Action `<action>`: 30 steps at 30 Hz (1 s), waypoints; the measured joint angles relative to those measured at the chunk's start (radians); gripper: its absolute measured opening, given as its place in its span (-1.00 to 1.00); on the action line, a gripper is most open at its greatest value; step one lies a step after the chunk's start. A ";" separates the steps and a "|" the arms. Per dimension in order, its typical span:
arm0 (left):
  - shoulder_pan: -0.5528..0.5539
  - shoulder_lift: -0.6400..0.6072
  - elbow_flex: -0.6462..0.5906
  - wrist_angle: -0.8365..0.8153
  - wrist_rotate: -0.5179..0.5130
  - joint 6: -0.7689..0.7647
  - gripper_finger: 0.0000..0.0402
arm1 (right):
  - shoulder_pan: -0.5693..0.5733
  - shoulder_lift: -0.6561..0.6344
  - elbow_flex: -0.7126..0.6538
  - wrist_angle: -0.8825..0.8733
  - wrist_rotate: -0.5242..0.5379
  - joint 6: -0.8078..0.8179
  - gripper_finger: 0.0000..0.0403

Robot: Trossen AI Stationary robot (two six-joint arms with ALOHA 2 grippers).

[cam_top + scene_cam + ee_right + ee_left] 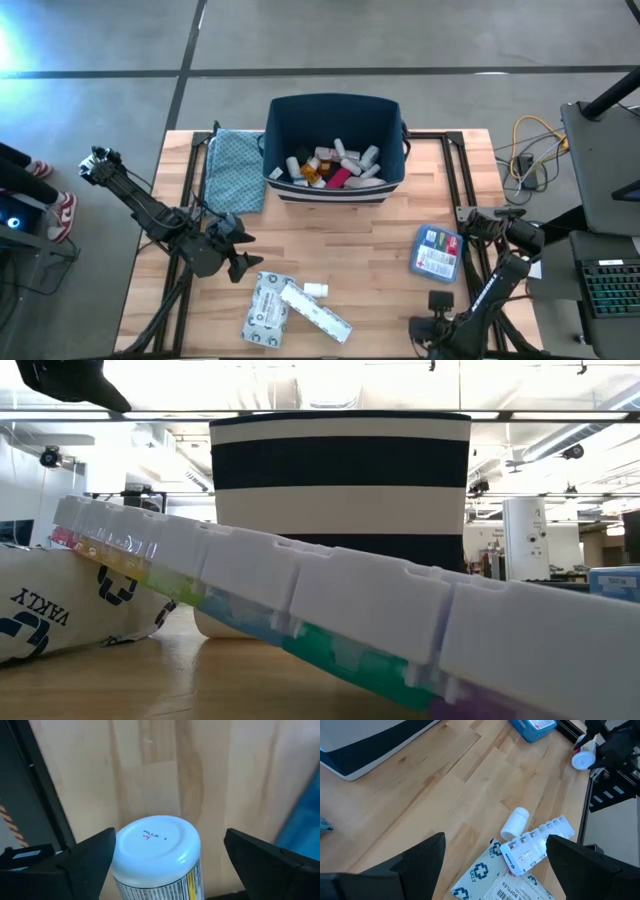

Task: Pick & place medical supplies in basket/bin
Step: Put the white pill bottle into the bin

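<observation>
The right gripper (165, 865) is hanging at the front edge of the wooden surface (350, 240), right of centre, its jaws standing wide apart on either side of a white plastic pill bottle with a rounded cap (157, 855). The bottle is pointing cap-first toward the wrist camera; whether the fingers are touching its sides cannot be told.

The left gripper (240, 255) is hovering over the left front part of the surface with its jaws spread open and nothing between them. Just beyond them a small white cylindrical pill bottle (515, 823) is lying on its side, its long axis running roughly toward the gripper. Touching it is a long white plastic pill organiser with lidded compartments (537, 845), which is resting tilted across a white printed pouch with blue markings (485, 880); in the low view its tinted translucent undersides are showing.

A flat blue-and-red rectangular packet (436, 251) is lying flat near the right gripper, its long axis running front to back.

The large rectangular navy-blue fabric bin with white stripes (385, 110) is standing at the back centre, holding a jumble of white bottles, an orange vial and a red tube. A folded teal patterned cloth (235, 170) is lying just beside its left wall.
</observation>
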 joint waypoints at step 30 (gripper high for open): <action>0.000 0.000 0.000 0.003 -0.002 -0.026 0.61 | 0.007 -0.021 -0.142 0.149 -0.121 0.009 0.72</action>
